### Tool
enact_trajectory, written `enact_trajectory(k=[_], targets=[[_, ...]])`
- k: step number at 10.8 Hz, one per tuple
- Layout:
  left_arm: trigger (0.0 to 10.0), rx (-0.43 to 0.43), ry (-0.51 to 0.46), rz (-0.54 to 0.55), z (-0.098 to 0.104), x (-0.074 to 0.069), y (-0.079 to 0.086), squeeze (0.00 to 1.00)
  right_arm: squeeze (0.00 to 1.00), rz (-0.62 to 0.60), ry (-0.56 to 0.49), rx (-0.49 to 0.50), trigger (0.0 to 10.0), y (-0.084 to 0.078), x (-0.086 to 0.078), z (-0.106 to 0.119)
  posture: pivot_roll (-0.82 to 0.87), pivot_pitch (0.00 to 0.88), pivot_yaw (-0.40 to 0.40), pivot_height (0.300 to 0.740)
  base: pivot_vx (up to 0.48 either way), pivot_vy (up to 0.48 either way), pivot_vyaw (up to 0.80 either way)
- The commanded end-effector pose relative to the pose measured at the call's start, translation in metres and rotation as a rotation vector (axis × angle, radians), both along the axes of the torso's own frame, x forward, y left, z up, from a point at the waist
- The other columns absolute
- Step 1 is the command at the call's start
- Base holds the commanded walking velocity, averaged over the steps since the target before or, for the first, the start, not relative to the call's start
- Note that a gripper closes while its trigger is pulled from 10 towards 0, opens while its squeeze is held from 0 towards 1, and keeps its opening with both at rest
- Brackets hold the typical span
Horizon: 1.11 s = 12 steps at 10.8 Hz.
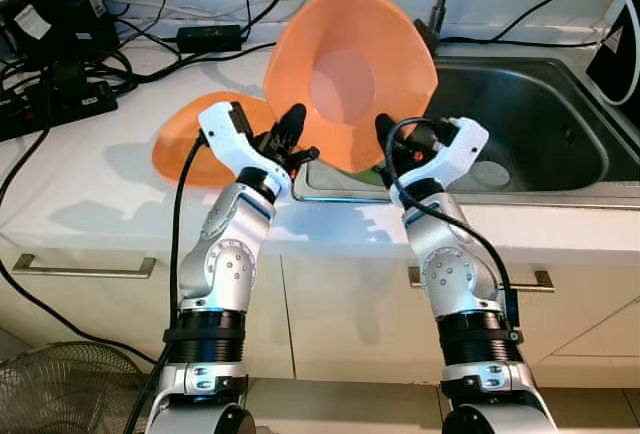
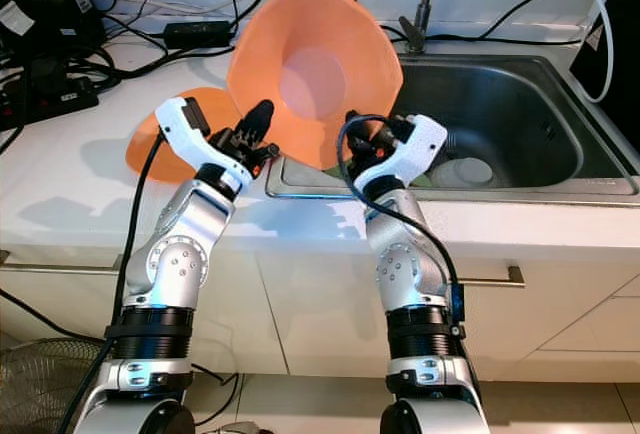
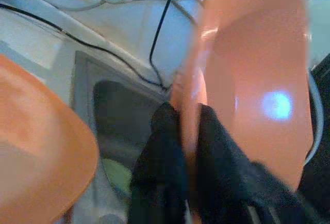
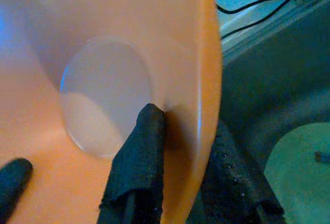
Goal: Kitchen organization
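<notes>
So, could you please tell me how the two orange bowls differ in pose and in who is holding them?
The raised orange bowl stands on edge over the sink rim, its opening facing the robot; the second orange bowl sits upright on the counter. The left gripper and right gripper each pinch the raised bowl's rim, whereas nothing grips the second bowl. Both share the same orange colour.

The bowl [image 1: 345, 79] I hold is plain orange, its flat bottom paler — almost pink where light comes through. A second bowl [image 1: 195, 144] on the counter is the same orange. My fingers [image 4: 139, 152] are black, my arms silver with white wrists. The counter [image 1: 90, 174] is white, the sink [image 1: 530, 124] grey steel, the cables [image 1: 60, 64] black — a pale green plate [image 2: 462, 171] lies in the sink.
</notes>
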State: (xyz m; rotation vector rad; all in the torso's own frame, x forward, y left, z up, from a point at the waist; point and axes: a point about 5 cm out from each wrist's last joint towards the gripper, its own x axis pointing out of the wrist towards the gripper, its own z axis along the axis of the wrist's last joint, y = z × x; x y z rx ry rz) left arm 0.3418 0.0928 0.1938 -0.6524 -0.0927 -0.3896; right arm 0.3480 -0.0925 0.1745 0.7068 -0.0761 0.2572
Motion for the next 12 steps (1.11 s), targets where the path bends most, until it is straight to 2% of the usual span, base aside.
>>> enact_trajectory(k=[1,5,7,8,10,11,12], targets=[[10.0,0.038,-0.024,-0.04,0.001,-0.002,-0.007,1.0,0.0,-0.003,0.008,0.05,0.0,0.008,-0.001,0.006,0.12,0.0,0.035,0.74,0.0,0.0,0.0],[10.0,0.043,-0.013,-0.038,0.0,-0.002,-0.007,1.0,0.0,-0.011,0.021,0.093,0.0,0.005,0.001,0.008,0.12,0.0,0.036,0.74,0.0,0.0,0.0],[10.0,0.092,0.009,-0.086,-0.006,-0.006,-0.012,1.0,0.0,-0.044,0.029,0.15,0.0,0.0,0.004,0.013,0.12,0.0,0.039,0.74,0.0,0.0,0.0],[10.0,0.12,0.016,-0.115,-0.01,-0.008,-0.016,0.0,0.0,-0.05,0.025,0.17,0.0,-0.002,0.005,0.015,0.12,0.0,0.04,0.74,0.0,0.0,0.0],[10.0,0.182,0.035,-0.185,-0.02,-0.016,-0.024,0.0,0.0,-0.121,0.015,0.199,0.0,-0.013,0.009,0.019,0.12,0.0,0.043,0.74,0.0,0.0,0.0],[10.0,0.234,0.026,-0.208,-0.023,-0.019,-0.026,0.0,0.0,-0.171,0.0,0.206,0.0,-0.022,0.012,0.023,0.12,0.0,0.043,0.74,0.0,0.0,0.0],[10.0,0.295,0.016,-0.242,-0.029,-0.024,-0.029,0.0,0.0,-0.241,-0.023,0.174,0.0,-0.036,0.017,0.028,0.12,0.0,0.044,0.74,0.0,0.0,0.0]])
